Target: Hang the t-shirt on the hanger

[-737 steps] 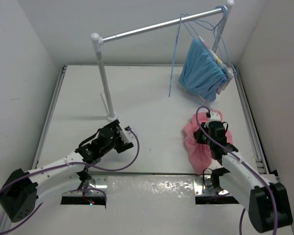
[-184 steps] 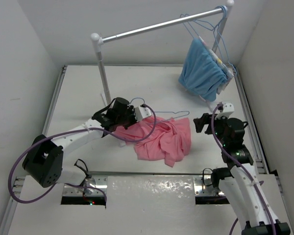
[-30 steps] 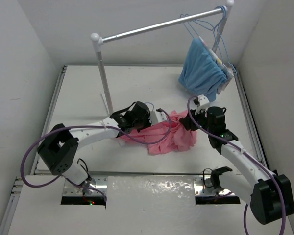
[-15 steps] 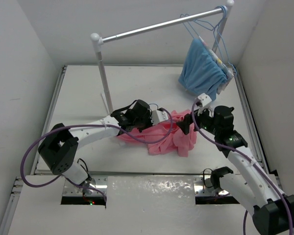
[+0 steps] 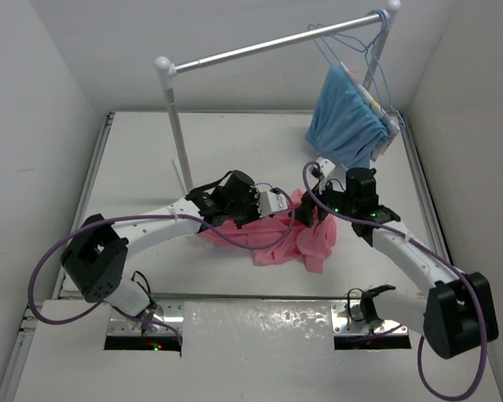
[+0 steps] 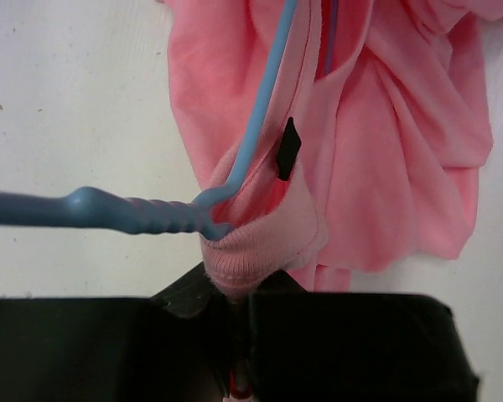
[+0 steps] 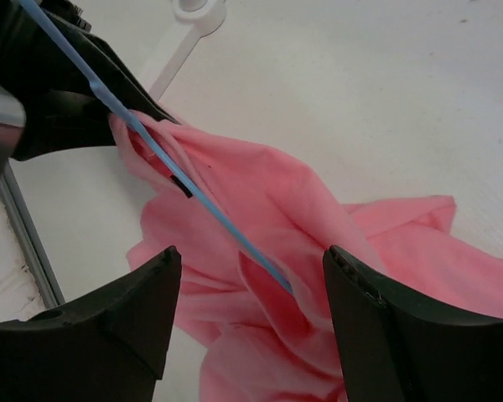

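Observation:
The salmon-pink t-shirt (image 5: pixel 289 234) lies crumpled on the table between both arms. My left gripper (image 6: pixel 230 297) is shut on its ribbed collar (image 6: pixel 260 251). The light-blue wire hanger (image 6: pixel 256 134) runs into the neck opening, and its twisted neck (image 6: pixel 126 213) sticks out to the left just above the jaws. My right gripper (image 7: pixel 251 251) hovers open over the shirt (image 7: pixel 318 226), with the hanger wire (image 7: pixel 210 205) passing between its fingers and disappearing under a fold. In the top view the two grippers (image 5: pixel 287 209) (image 5: pixel 314 199) are close together over the shirt's upper edge.
A silver rail (image 5: pixel 268 46) on white posts (image 5: pixel 176 134) crosses the back. A light-blue garment (image 5: pixel 348 121) hangs from it at the right with spare hangers. White walls close in both sides. The post's foot (image 7: pixel 199 10) is just beyond the shirt.
My right gripper has swung left and away from me, closer to the left gripper, and now stands open over the shirt. The left gripper has closed on the collar and moved to the right.

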You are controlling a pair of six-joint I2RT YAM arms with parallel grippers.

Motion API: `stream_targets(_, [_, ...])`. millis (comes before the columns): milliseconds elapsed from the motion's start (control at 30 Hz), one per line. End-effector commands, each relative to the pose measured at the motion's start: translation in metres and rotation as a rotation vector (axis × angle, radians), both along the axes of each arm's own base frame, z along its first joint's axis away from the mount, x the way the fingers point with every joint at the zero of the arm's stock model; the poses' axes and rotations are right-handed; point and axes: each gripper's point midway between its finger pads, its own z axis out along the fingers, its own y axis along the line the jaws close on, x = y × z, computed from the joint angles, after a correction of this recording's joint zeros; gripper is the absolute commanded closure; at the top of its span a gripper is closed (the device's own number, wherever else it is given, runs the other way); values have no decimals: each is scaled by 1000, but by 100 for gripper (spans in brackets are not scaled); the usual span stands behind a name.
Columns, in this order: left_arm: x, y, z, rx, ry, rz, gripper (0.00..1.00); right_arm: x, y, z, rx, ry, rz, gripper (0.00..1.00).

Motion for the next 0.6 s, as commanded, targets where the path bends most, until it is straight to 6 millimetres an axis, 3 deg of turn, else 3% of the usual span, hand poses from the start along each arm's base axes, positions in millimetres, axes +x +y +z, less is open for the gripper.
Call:
stream_targets(0, [3, -17, 40, -104, -57, -46, 100, 8, 27, 28, 56, -124, 121, 33])
stream_targets(133, [1, -19, 43, -117, -58, -52, 100, 9, 43, 14, 19, -125, 175, 32])
stream_targets(267, [1, -21, 52, -139, -70, -55, 100, 9, 60, 3, 37, -87, 210, 38])
stream_targets(400, [-4, -25, 57, -167, -50, -88, 100, 16, 61, -3, 60, -78, 163, 46])
stream_targets(433, [-6, -26, 57, -168, -41, -94, 100, 16, 61, -4, 67, -69, 156, 51])
stream_targets(567, [-7, -23, 58, -180, -19, -97, 100, 12, 63, 0, 95, -47, 164, 87])
